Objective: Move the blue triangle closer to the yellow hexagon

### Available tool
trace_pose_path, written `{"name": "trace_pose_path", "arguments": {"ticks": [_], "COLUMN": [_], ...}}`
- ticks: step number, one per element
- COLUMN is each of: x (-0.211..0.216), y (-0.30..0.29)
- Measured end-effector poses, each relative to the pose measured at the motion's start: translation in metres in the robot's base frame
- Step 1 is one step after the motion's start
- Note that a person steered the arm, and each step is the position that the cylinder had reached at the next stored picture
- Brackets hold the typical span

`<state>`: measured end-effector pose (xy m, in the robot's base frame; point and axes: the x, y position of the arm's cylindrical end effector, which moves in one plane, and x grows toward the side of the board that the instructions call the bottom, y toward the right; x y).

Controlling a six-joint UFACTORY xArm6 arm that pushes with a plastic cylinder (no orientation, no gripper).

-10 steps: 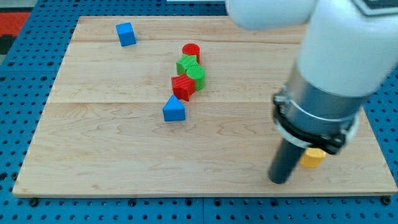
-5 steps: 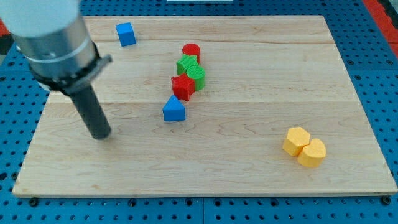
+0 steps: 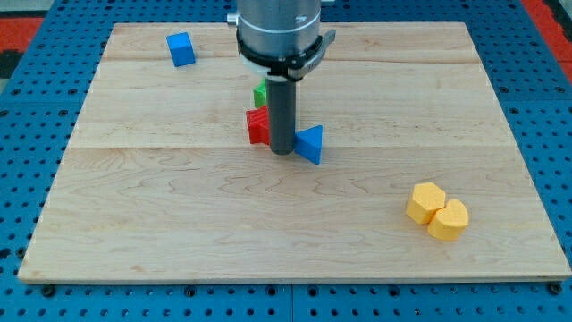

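Observation:
The blue triangle (image 3: 310, 143) lies near the middle of the wooden board (image 3: 179, 215), turned on its side. My tip (image 3: 281, 150) stands right against its left side, touching it. The yellow hexagon (image 3: 425, 201) sits at the view's lower right, with a yellow heart-like block (image 3: 449, 219) touching its lower right. The triangle is well to the upper left of the hexagon.
A red block (image 3: 257, 126) sits just left of my rod, with a green block (image 3: 260, 94) above it, both partly hidden by the rod. A blue cube (image 3: 180, 48) lies at the view's upper left.
My tip swept from the board's left to its middle. The blue triangle slid right by about a block's width and turned. The red cylinder and one green block are now hidden behind the arm.

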<state>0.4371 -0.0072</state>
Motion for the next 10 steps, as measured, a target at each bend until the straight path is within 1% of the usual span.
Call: {"name": "trace_pose_path", "arguments": {"ticks": [1,2,3,4,5,6,7,8,9,10], "x": [-0.005,0.028,-0.006,-0.009,0.039,0.043,-0.009,0.018,0.031,0.026], "y": [0.052,0.139,0.145,0.181,0.191,0.205,0.203,0.158,0.162,0.169]}}
